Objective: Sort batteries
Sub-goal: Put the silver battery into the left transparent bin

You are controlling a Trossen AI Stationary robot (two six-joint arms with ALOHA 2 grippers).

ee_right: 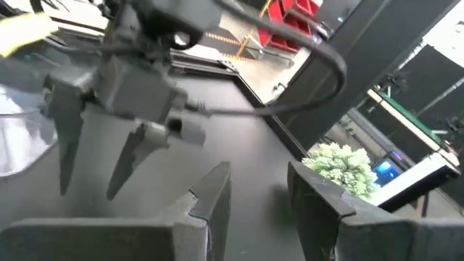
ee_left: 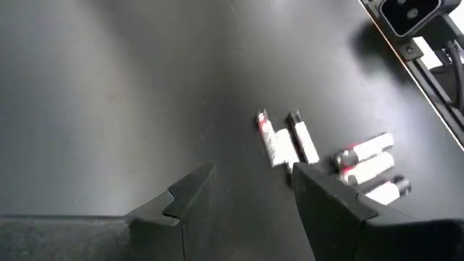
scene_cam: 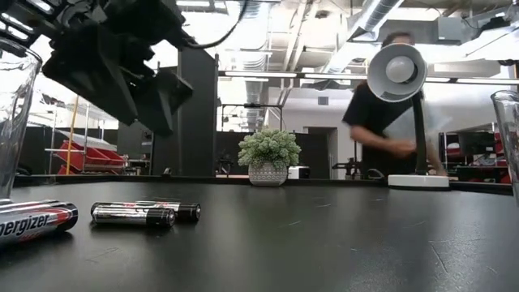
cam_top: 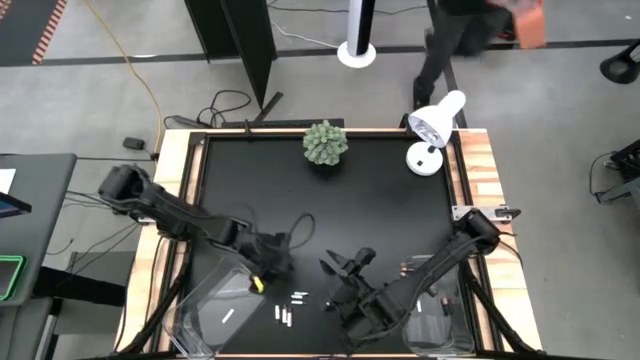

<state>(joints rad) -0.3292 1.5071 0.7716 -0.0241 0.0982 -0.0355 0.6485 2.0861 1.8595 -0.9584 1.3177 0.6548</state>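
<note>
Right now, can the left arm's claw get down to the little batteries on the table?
Probably yes. The left gripper hangs open above the table, the batteries lie bare just ahead, and nothing sits between them.

Batteries (cam_top: 290,312) are lying on the table (cam_top: 380,215) between the left gripper (cam_top: 266,268) and right gripper (cam_top: 345,283); one battery (cam_top: 228,316) is lying in the left bin (cam_top: 205,322).

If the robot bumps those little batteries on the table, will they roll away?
Probably. The batteries are smooth round cylinders lying on their sides on the flat black table, so a sideways nudge would likely roll them. They look stiff, and their shiny casing may slip in a pinch.
</note>
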